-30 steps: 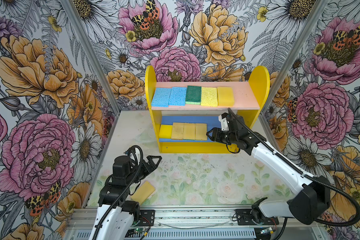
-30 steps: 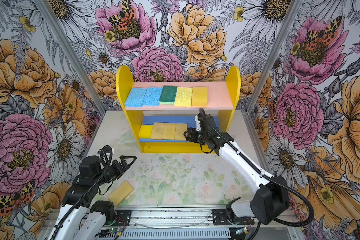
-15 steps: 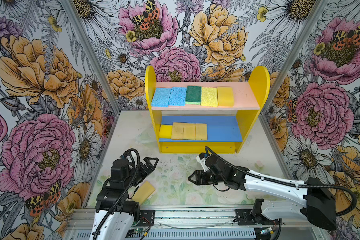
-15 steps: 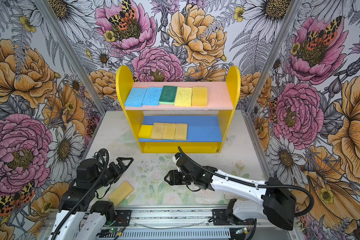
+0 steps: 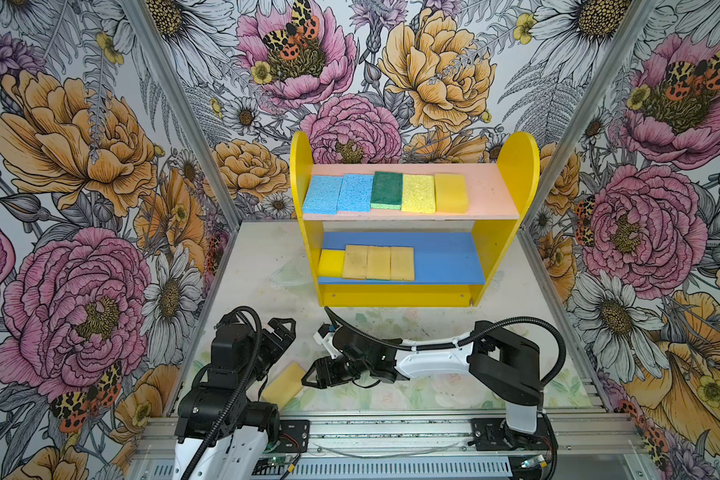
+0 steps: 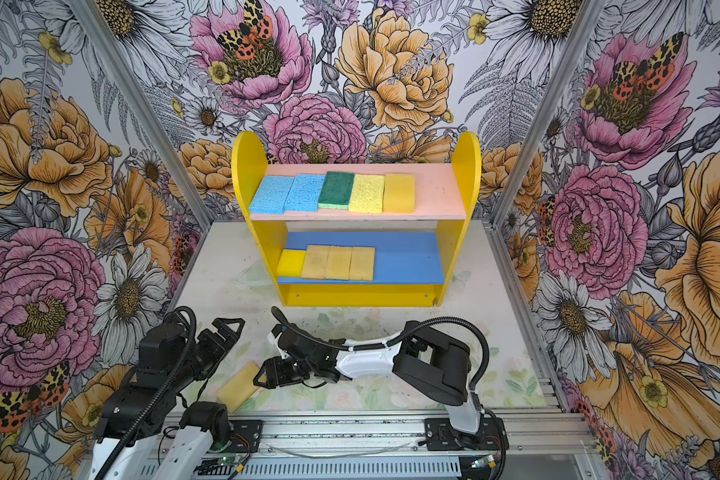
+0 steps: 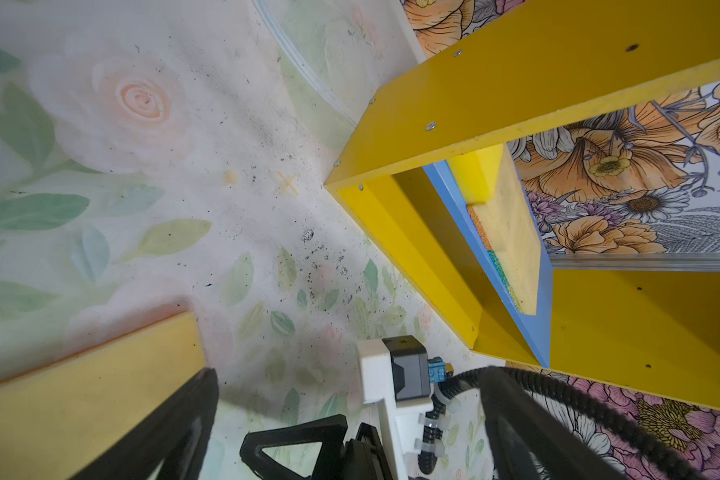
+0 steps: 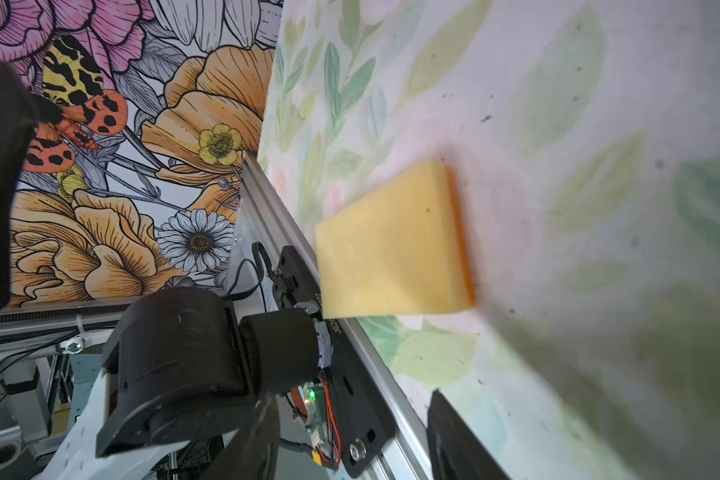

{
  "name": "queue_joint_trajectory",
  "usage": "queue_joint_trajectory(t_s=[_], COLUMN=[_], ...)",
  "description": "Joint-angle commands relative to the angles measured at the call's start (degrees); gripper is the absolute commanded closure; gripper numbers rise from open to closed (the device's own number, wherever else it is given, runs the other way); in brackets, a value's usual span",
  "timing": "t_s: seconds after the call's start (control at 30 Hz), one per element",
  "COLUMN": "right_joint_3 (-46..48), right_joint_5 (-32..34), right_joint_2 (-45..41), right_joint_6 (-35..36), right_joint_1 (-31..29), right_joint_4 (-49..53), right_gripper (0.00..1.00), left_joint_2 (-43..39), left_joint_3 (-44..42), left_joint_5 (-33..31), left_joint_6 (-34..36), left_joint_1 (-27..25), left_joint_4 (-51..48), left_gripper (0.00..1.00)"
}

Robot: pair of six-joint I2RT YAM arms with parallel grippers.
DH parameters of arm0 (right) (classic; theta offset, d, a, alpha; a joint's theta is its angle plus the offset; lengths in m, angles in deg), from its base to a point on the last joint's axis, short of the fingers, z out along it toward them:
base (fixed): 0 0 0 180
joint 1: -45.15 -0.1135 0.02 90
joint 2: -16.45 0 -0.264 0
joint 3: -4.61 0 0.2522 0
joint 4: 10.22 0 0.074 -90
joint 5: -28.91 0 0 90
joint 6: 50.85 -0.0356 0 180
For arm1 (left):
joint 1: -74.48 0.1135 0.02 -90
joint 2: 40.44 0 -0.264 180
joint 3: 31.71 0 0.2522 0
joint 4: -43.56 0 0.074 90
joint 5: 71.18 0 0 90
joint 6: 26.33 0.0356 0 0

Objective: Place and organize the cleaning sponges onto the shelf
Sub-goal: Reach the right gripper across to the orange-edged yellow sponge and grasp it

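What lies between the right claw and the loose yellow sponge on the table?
Nothing: only bare floral table separates the right gripper from the sponge, clearest in the right wrist view.

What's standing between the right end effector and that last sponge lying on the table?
Nothing visible. The right end effector, jaws open, sits just beside the tan sponge, with only bare table mat between them. The left end effector is open too and off to the side, outside that gap.
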Motion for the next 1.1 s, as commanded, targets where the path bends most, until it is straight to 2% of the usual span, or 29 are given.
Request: queue_joint_trajectory(t_s=[0.0,0.27,0.5,0.67,0.9,1.07], right_joint_3=[-4.9,-11.7,-13.0,-15.2,-15.7,-14.1], right_joint_5=[-0.7,4.9,7.4,6.8,8.2,10.6], right_joint_2=[3.8,8.7,10.6,12.9,13.9,11.6], right_joint_6=[1.8,6.3,7.6,8.0,7.9,8.8], right_joint_1=[0.3,0.7,0.9,0.7,0.8,0.8], right_joint_4=[2.2,11.7,13.8,14.6,15.9,15.9], right_gripper=[0.42,0.43,0.45,0.49,0.64,0.81], left_joint_2=[-0.3,-0.8,-1.3,-1.5,-1.7,-2.0], left_joint_3=[0.7,1.3,0.2,0.0,-0.1,-0.1], left_joint_5=[-2.1,-2.4,-2.6,-2.6,-2.7,-2.7], left_joint_6=[-0.3,1.6,1.4,1.7,2.3,2.4], left_joint_1=[0.4,0.3,-0.1,-0.3,-0.8,-0.8], left_joint_4=[-1.8,-2.2,-2.4,-2.3,-2.3,-2.3], left_gripper=[0.01,0.01,0.01,0.01,0.01,0.01])
